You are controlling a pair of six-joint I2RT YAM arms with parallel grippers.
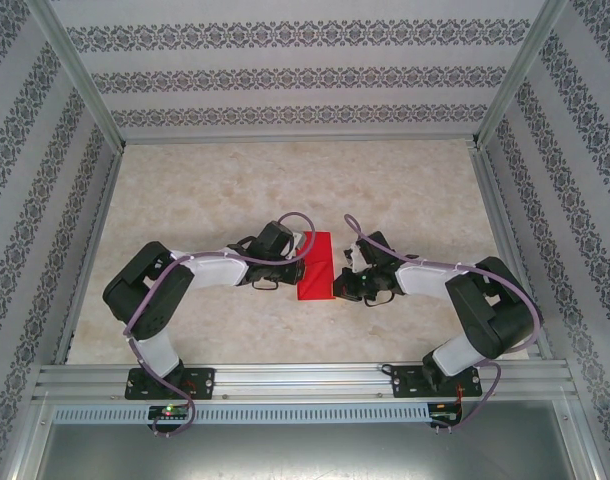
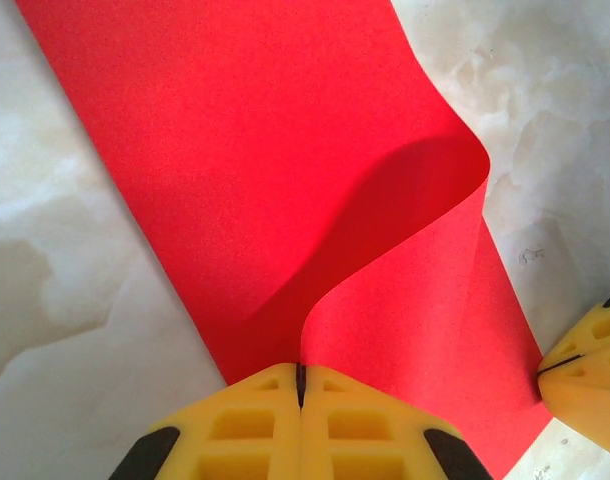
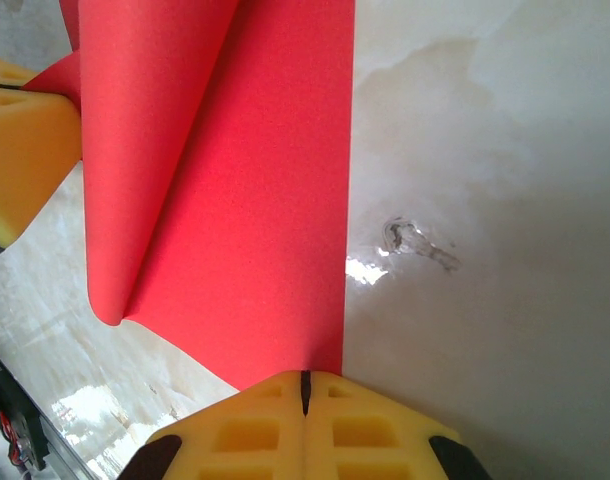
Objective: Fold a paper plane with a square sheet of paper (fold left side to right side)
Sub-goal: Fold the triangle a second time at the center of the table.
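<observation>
The square sheet of paper (image 1: 315,265) is bright red and lies mid-table as a narrow strip, one side curled over the other. In the left wrist view the lifted flap (image 2: 405,300) bends up and runs edge-on into my left gripper (image 2: 301,385), which is shut on it. My right gripper (image 3: 305,390) is shut, its yellow tips resting on the flat lower layer (image 3: 245,200) near a corner. Each wrist view also catches the other gripper: the right gripper (image 2: 541,371) at the sheet's corner, the left gripper (image 3: 5,88) pinching the flap. From above, the left gripper (image 1: 295,268) and right gripper (image 1: 337,290) flank the sheet.
The marble-patterned tabletop (image 1: 235,190) stretches around the sheet. Aluminium frame rails (image 1: 305,378) run along the near edge, and patterned walls (image 1: 295,75) close the back and sides. A small scuff mark (image 3: 415,242) sits on the table right of the sheet.
</observation>
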